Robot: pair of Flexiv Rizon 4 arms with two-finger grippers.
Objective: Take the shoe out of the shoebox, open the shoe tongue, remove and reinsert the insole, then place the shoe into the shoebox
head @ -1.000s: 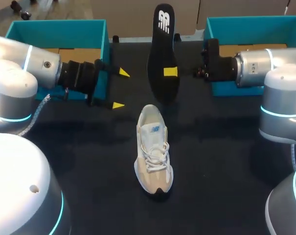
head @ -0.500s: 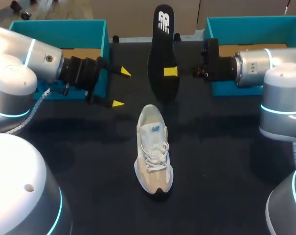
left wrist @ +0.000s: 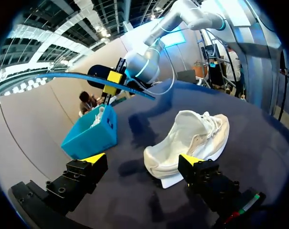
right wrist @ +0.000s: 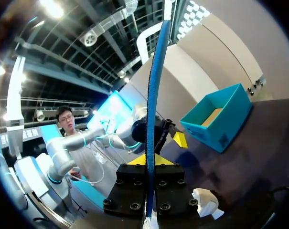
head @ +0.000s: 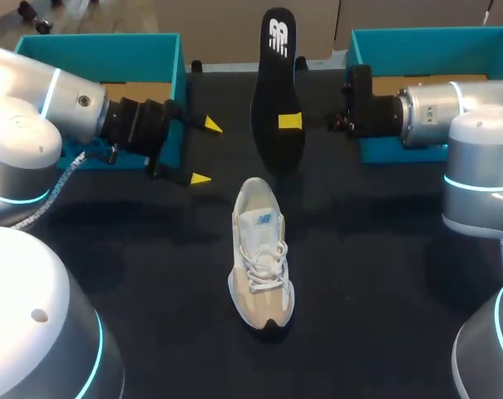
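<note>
Right tool (head: 289,122) is pinching the light, bendy insole (head: 275,75) mid-length; left tool (head: 204,150) is hanging open, empty, near the soft shoe (head: 262,258), likely best steadied at its heel.

You were in a robotics lab or test cell, not a home or shop. Evidence: two grey industrial arms w/ cyan-lit joints, left arm (head: 60,108) & right arm (head: 451,112), flanked a black-covered bench (head: 151,274). The bench carried only staged props: one shoe (head: 259,249), its insole (head: 276,83), and teal shoeboxes at the far corners, left shoebox (head: 101,58) & right shoebox (head: 426,50).
</note>
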